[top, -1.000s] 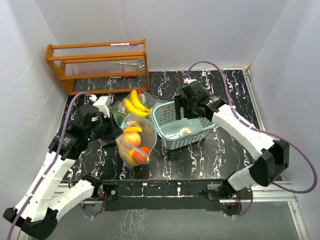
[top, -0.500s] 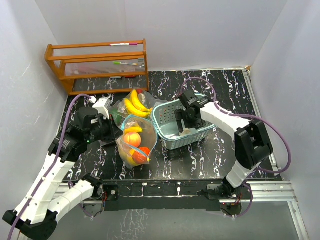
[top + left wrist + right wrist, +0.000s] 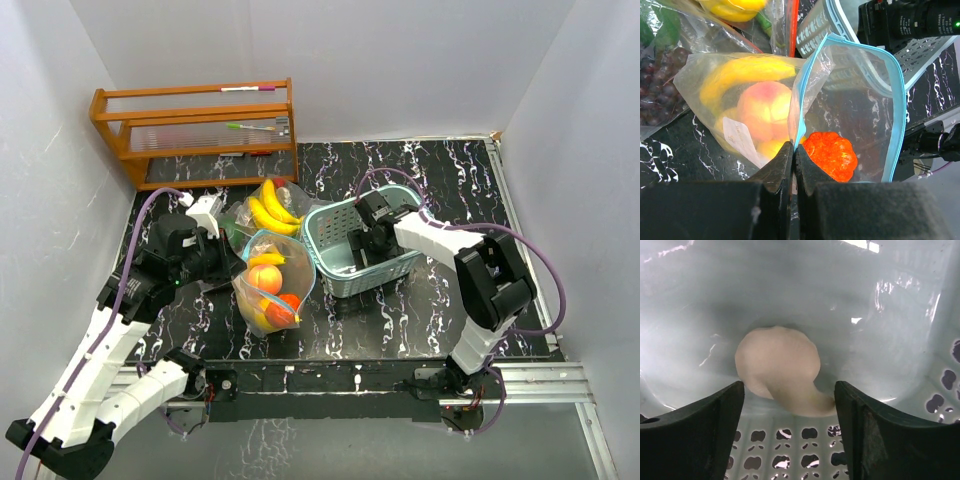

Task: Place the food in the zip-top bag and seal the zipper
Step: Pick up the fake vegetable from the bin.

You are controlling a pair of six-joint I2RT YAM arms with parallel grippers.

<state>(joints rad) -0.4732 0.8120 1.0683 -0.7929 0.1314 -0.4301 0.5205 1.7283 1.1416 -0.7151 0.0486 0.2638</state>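
The left gripper (image 3: 792, 150) is pinching the near rim of the zip-top bag (image 3: 860, 105). Its jaws are closed tightly on the plastic, and the bag's mouth is standing open. Inside this bag an orange bumpy fruit (image 3: 831, 155) is lying near the mouth. A peach (image 3: 762, 107) and a banana (image 3: 742, 75) are lying deeper.

Just to the right, the right gripper (image 3: 787, 387) is reaching down into the pale green basket (image 3: 330, 215). Its jaws are standing wide apart, one on each side of a pale cream piece of food (image 3: 777, 365) on the basket floor, and they are gripping nothing.

Farther back, yellow bananas (image 3: 270, 212) are lying in a second bag (image 3: 288, 192) just beside the basket. Purple grapes (image 3: 657, 85) are showing behind clear plastic. A wooden rack (image 3: 200, 130) is standing at the far edge of the table (image 3: 450, 180).
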